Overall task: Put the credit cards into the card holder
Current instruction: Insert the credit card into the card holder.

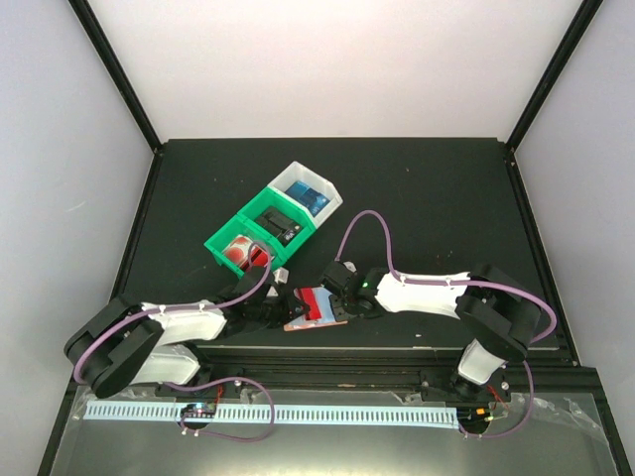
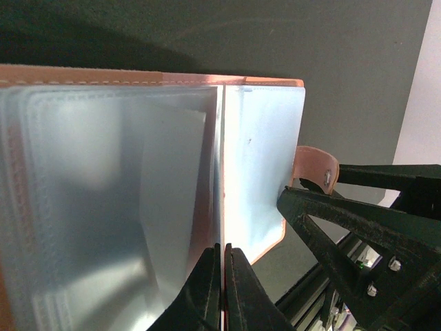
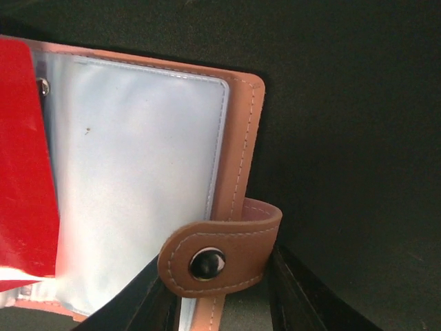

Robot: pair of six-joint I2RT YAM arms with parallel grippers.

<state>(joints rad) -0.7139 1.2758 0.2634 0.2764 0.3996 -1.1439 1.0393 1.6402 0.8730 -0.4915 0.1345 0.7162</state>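
Note:
The card holder (image 1: pixel 304 319) lies open on the dark table between my two grippers, its brown cover (image 3: pixel 238 152) framing pale clear sleeves (image 3: pixel 138 172). A red credit card (image 3: pixel 24 158) lies over its left side in the right wrist view. My left gripper (image 2: pixel 223 252) is shut on the edge of one clear sleeve leaf (image 2: pixel 262 158). My right gripper (image 3: pixel 219 269) has a finger touching each side of the brown snap tab (image 3: pixel 220 252), closing on it. The right gripper's fingers (image 2: pixel 331 221) also show in the left wrist view, next to the tab (image 2: pixel 313 165).
Behind the card holder stand joined bins: a green one (image 1: pixel 223 257) holding red cards, a second green one (image 1: pixel 262 211) with a dark item, and a white one (image 1: pixel 331 186) with blue items. A metal rail (image 1: pixel 327 349) runs along the table's near edge.

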